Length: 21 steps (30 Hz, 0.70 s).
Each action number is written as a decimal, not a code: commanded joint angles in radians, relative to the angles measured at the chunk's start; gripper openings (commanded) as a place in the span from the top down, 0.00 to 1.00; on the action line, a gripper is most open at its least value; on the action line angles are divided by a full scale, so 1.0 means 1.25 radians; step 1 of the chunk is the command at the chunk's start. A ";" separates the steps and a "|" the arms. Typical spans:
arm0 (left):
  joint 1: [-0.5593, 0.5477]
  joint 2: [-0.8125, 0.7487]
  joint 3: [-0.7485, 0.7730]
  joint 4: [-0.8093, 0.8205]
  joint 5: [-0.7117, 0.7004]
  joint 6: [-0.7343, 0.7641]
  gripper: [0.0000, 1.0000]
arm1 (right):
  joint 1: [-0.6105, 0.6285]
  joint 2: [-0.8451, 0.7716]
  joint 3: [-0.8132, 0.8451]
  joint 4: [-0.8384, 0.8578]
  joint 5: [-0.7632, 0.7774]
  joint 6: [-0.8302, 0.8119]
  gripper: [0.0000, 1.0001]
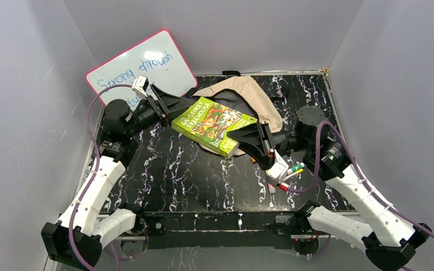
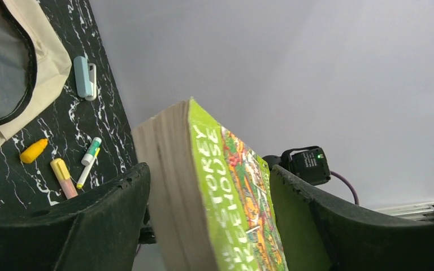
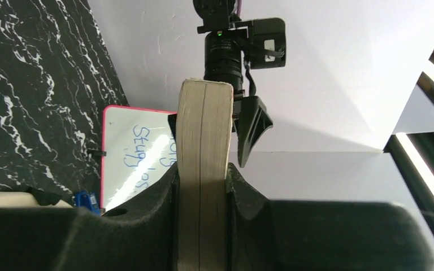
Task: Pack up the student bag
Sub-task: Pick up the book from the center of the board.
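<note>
So right now I've got the green book [image 1: 213,125] up in the air between both arms, hanging over the student bag [image 1: 252,93]. The bag is lying flat on the surface [image 1: 192,175] toward the back, middle-right. Its opening faces the arms, and you can see the grey lining in the left wrist view.

The left tool [image 1: 179,109] is open around the book's left end. On its own camera the fingers sit spread around the book, so I'd call it not clamped on yet. The right tool [image 1: 244,135] has the other end. From its wrist view the page block is squeezed between the two pads with no gap at all. Basically only the right one is closed on the book.

I'd say the step is "get the book into the bag", somewhere in the carry or line-up part. The book isn't in yet, since it's riding above the fabric and tilted a bit.

The next move is the fiddly one. I need to angle one end down into the opening and slide it in. The mouth looks floppy and I can't tell how wide it really is, so one arm probably has to hold the flap up. There's a bunch of pens [image 1: 290,173] by the right wrist and a whiteboard [image 1: 141,65] propped at the back left, so plenty left to pack.
</note>
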 commanded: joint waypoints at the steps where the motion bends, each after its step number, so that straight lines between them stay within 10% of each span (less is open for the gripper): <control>1: -0.004 -0.003 0.002 0.026 0.054 -0.001 0.26 | 0.002 -0.013 0.095 0.065 -0.035 -0.113 1.00; 13: -0.005 0.021 -0.008 0.070 0.090 -0.018 0.27 | 0.002 0.036 0.123 0.027 -0.003 -0.166 1.00; 21: -0.004 0.022 -0.013 0.117 0.099 -0.034 0.58 | 0.002 0.073 0.118 0.028 0.033 -0.181 1.00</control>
